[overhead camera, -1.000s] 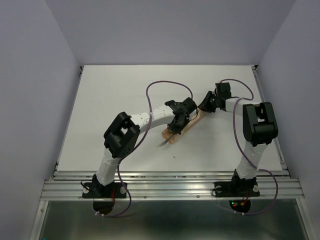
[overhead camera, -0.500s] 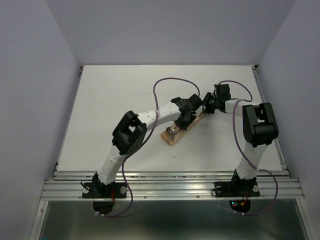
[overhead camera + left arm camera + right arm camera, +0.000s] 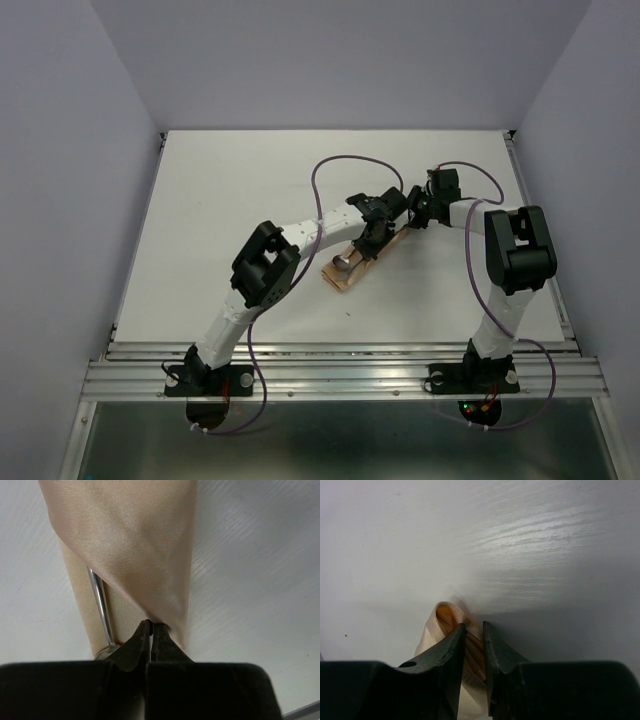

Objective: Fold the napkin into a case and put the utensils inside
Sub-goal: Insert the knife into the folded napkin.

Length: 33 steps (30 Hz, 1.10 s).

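A peach-orange cloth napkin [image 3: 130, 540] lies flat on the white surface [image 3: 250, 200], folded into a narrow oblong case [image 3: 351, 278] that runs diagonally from near-left to far-right. A slanted flap crosses its front and forms a pocket. A silver spoon [image 3: 101, 611] is tucked inside, with its slender handle under the flap and its round shiny bowl showing at the near-left end.

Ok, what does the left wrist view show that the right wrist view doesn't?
Only left wrist: a silver utensil handle tucked under the diagonal flap of the case, and the left claw shut at that flap's edge. Only right wrist: the case's folded end, layers showing, between the parted jaws of the right claw. Both: peach cloth lying on the white table.
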Tool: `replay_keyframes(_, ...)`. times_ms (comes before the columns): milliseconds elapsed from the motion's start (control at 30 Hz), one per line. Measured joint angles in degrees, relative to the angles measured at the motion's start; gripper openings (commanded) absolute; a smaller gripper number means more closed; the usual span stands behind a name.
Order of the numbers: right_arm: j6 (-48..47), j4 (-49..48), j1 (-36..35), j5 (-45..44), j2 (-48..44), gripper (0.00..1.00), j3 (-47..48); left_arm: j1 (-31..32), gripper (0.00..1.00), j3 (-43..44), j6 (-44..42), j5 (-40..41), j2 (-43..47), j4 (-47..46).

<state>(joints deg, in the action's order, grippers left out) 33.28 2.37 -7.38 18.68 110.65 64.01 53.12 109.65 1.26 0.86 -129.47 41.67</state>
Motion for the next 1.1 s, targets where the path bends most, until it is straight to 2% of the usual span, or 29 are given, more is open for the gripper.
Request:
replay_keyframes(67,0.0,0.0,0.0,0.0,0.0,0.27,0.0,0.0,0.13,0.0,0.0,0.0,0.0,0.0)
replay_keyframes(100,0.0,0.0,-0.1,0.0,0.0,0.27,0.0,0.0,0.23,0.0,0.0,0.0,0.0,0.0)
replay_keyframes(200,0.1,0.0,-0.3,0.0,0.0,0.27,0.0,-0.1,0.32,0.0,0.0,0.0,0.0,0.0)
replay_keyframes(267,0.2,0.0,-0.4,0.0,0.0,0.27,0.0,-0.3,0.33,0.0,0.0,0.0,0.0,-0.1)
replay_keyframes(767,0.2,0.0,-0.6,0.0,0.0,0.27,0.0,-0.6,0.33,-6.6,0.1,0.0,2.6,-1.8)
replay_keyframes(867,0.2,0.0,-0.6,0.0,0.0,0.27,0.0,-0.8,0.31,-8.0,0.3,-0.2,3.3,-2.5)
replay_keyframes(1000,0.2,0.0,-0.6,0.0,0.0,0.27,0.0,-1.1,0.19,-8.9,0.5,-1.0,3.5,-3.2)
replay_keyframes(1100,0.2,0.0,-0.6,0.0,0.0,0.27,0.0,-1.3,0.14,-8.9,0.6,-1.7,3.5,-3.3)
